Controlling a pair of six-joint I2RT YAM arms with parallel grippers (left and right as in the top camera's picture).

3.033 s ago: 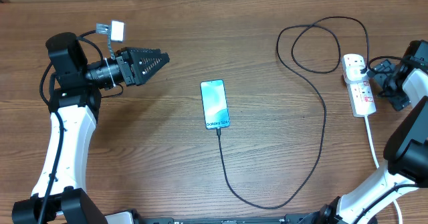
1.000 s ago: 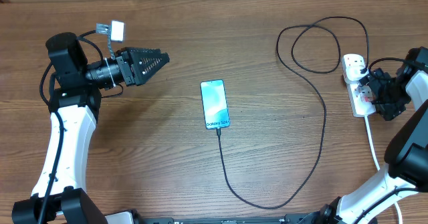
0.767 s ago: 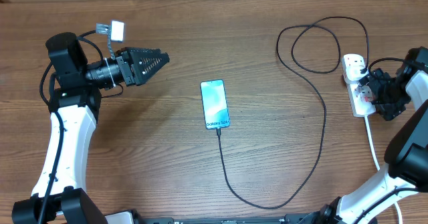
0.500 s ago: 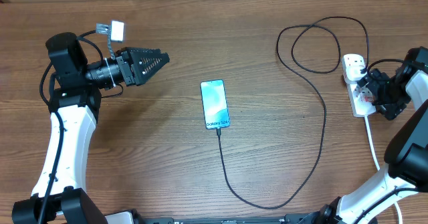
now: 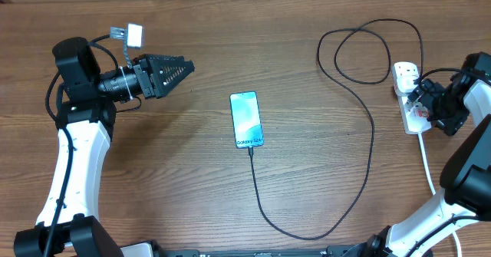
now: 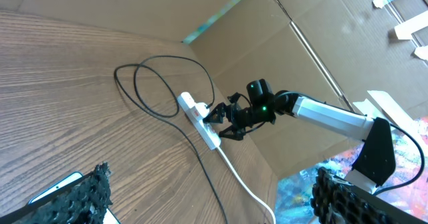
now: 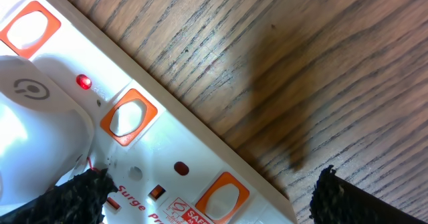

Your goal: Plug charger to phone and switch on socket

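Observation:
The phone (image 5: 246,119) lies flat mid-table with its blue-teal screen up; its corner shows in the left wrist view (image 6: 59,185). The charger's black cable (image 5: 372,134) is plugged into the phone's near end. It loops across the table to the far end of the socket (image 5: 406,74), a white power strip at the right edge. My right gripper (image 5: 421,97) is open just over the strip. The right wrist view shows the strip (image 7: 144,160) with orange switches and one small red light lit (image 7: 83,82) between my open fingers (image 7: 210,194). My left gripper (image 5: 181,68) is open and empty, raised far left of the phone.
The strip's thick white cord (image 5: 426,161) runs from it toward the table's near right corner. Cardboard walls (image 6: 294,57) stand behind and to the right of the table. The cable makes a loose loop (image 5: 367,54) at the back right.
My right gripper moved left from beside the power strip to over it, shifting slightly toward the strip's near end. The left arm, phone and cable have not moved.

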